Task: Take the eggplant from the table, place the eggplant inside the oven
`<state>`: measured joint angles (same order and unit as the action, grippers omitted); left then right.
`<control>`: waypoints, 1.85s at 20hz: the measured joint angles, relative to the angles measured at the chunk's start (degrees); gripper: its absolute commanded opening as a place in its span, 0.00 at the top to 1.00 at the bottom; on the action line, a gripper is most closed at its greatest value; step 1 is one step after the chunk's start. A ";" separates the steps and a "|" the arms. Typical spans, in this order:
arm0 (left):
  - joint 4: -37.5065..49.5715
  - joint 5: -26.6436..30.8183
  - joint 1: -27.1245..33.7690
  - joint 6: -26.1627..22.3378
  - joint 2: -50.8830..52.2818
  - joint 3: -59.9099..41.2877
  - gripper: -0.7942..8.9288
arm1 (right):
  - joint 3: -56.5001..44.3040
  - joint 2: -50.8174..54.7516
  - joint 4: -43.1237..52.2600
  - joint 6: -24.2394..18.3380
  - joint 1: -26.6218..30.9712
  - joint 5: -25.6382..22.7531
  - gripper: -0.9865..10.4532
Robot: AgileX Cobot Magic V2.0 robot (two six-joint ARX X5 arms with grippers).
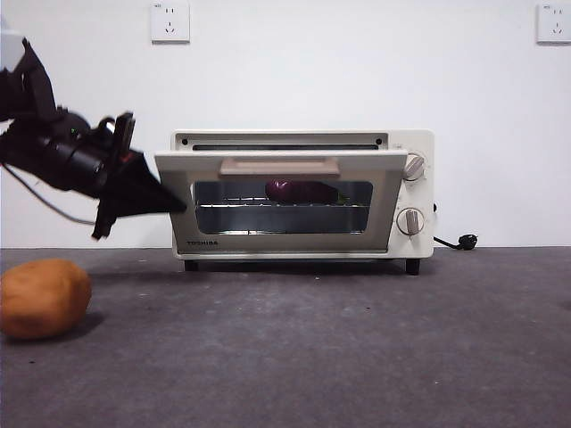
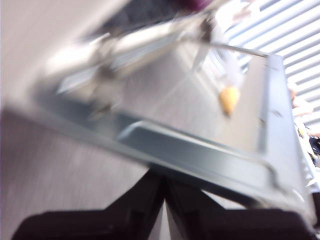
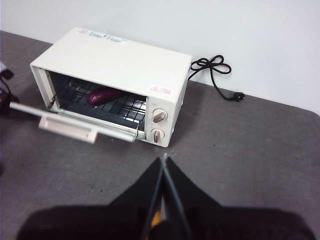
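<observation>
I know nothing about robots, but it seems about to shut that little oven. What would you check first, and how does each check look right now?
1. Eggplant lying on the rack inside the oven: ok.
2. Nothing sticking out past the door: ok.
3. Left gripper at the door's left edge, under it: ok.
4. Right gripper back from the oven: ok.
5. Door shut: not ok, half open.
6. Orange lump clear of the oven: ok.

1. The left gripper reaches in level from the side, its black jaws pressed together to a point.
2. The right gripper hangs high, tilted downward, jaws closed and empty.
</observation>
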<state>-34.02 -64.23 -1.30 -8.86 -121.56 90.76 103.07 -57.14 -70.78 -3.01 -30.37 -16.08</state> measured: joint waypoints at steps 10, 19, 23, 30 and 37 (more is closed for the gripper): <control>9.94 0.24 0.02 6.86 3.06 0.00 0.92 | 0.00 -0.83 -0.13 0.00 0.00 0.00 0.92; 15.91 5.42 0.02 11.54 3.30 0.00 0.92 | 0.00 -0.92 -0.17 0.00 0.00 0.00 0.92; 15.93 6.03 0.02 12.26 3.30 0.00 0.92 | 0.00 -0.92 -0.28 0.00 0.00 0.00 0.92; 15.65 8.04 0.02 13.11 4.55 0.00 0.92 | 0.00 -0.92 -0.28 -0.02 0.00 0.00 0.92; 14.93 12.55 0.02 13.42 13.60 0.00 0.92 | 0.00 -0.92 0.42 -0.02 0.00 0.00 0.92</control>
<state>-19.09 -51.68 -1.28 4.56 -107.96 90.76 103.07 -58.06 -70.37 -3.03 -30.37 -16.08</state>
